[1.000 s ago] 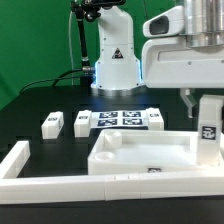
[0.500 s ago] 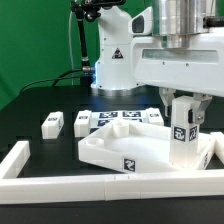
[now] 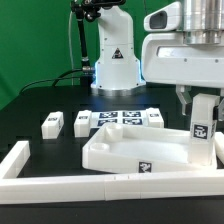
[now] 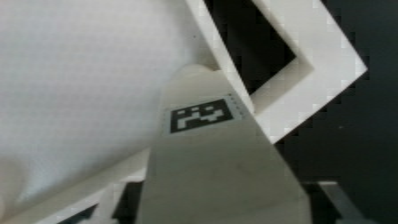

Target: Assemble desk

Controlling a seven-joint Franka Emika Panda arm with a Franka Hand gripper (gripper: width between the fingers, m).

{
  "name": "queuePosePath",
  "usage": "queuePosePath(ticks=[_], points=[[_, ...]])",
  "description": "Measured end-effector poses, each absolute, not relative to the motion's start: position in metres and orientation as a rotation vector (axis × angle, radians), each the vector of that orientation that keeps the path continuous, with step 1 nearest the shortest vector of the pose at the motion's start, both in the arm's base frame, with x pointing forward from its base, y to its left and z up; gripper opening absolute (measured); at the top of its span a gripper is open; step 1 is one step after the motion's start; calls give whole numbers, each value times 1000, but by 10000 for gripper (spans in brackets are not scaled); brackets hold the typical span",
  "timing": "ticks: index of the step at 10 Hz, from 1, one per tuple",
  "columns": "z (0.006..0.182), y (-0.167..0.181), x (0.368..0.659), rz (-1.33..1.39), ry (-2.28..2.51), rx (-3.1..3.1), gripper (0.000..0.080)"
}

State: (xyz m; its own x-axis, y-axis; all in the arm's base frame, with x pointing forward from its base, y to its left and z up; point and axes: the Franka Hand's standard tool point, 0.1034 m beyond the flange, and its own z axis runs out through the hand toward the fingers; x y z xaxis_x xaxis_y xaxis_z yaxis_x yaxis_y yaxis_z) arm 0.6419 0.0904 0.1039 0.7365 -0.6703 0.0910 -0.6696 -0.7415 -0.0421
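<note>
The white desk top (image 3: 135,150) lies rim up on the black table, turned a little askew. My gripper (image 3: 201,108) is shut on a white square leg (image 3: 202,128) with a tag and holds it upright at the top's corner on the exterior view's right. Whether the leg's lower end sits in the socket is hidden. In the wrist view the leg (image 4: 210,150) fills the middle between my dark fingers (image 4: 327,200), with the desk top (image 4: 89,80) beneath it. Three loose legs (image 3: 52,123) (image 3: 82,122) (image 3: 154,118) lie behind the top.
The marker board (image 3: 118,119) lies between the loose legs. Long white fence bars (image 3: 15,165) (image 3: 100,186) run along the left and front. A fence corner (image 4: 320,65) shows in the wrist view. The arm's base (image 3: 112,65) stands at the back.
My gripper swung to the exterior view's left with the leg, then back to the right. The desk top was pushed left and turned askew, and now lies a little farther right again.
</note>
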Motion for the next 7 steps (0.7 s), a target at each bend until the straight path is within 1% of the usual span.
queuePosePath(ticks=[1, 2, 3, 4, 5, 6, 7], points=[[106, 96, 641, -170, 1091, -2951, 321], [105, 94, 641, -172, 1078, -2960, 321], [105, 94, 641, -171, 1079, -2959, 395], [105, 94, 641, -171, 1078, -2959, 570], [105, 95, 641, -171, 1078, -2959, 570], [105, 95, 641, -171, 1078, -2959, 625], [105, 95, 641, -171, 1078, -2959, 644]])
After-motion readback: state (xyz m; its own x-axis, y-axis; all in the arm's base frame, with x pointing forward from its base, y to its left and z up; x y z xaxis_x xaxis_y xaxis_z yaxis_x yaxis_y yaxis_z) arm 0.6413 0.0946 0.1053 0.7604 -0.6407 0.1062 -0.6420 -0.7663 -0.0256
